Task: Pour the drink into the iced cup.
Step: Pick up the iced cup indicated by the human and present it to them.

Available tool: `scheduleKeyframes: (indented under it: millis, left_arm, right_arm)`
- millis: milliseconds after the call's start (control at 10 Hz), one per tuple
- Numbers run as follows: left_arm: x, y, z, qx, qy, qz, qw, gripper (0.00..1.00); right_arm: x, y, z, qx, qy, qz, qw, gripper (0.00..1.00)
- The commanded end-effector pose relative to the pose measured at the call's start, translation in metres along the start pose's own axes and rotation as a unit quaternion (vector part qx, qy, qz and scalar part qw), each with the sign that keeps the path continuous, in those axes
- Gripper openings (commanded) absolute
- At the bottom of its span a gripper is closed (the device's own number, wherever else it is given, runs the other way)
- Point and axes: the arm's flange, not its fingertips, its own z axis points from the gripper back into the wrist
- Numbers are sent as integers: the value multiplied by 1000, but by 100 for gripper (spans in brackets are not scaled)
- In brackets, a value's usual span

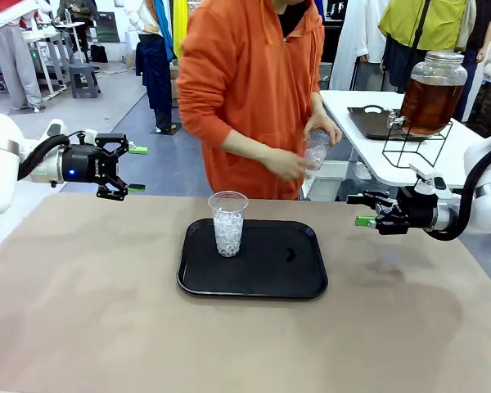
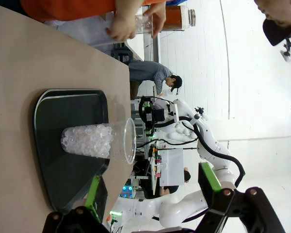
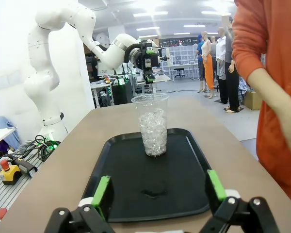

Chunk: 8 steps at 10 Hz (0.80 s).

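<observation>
At middle left of the front view, left gripper (image 1: pixel 137 169): jaws spread wide, empty, hanging above the table (image 1: pixel 82 311). At middle right, right gripper (image 1: pixel 358 210): likewise spread, touching nothing. Between them at frame centre, iced cup (image 1: pixel 228 223) upright on the black tray (image 1: pixel 303 278). At upper right, drink (image 1: pixel 430 105) inside the lidded glass jar (image 1: pixel 436 67) on a wire stand (image 1: pixel 417 149) (well apart from the cup, on a white side table (image 1: pixel 352 102)). Upper middle, second clear cup (image 1: pixel 316 150) in the person's hands (image 1: pixel 288 164). From the right wrist, closer: ice pieces (image 3: pixel 153 128) heaped in the cup's lower part. From the left wrist: jar upright at the top edge, beside those hands.
</observation>
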Motion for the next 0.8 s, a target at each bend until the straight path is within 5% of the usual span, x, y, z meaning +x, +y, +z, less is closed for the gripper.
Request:
scheduleKeyframes:
  millis: [0, 700]
  left_arm:
    - [0, -1, 0, -2, -3, -5, 1000, 100]
    - [0, -1, 0, -2, -3, -5, 1000, 100]
  right_arm:
    - [3, -1, -2, 0, -2, -2, 1000, 100]
    - [3, -1, -2, 0, -2, -2, 1000, 100]
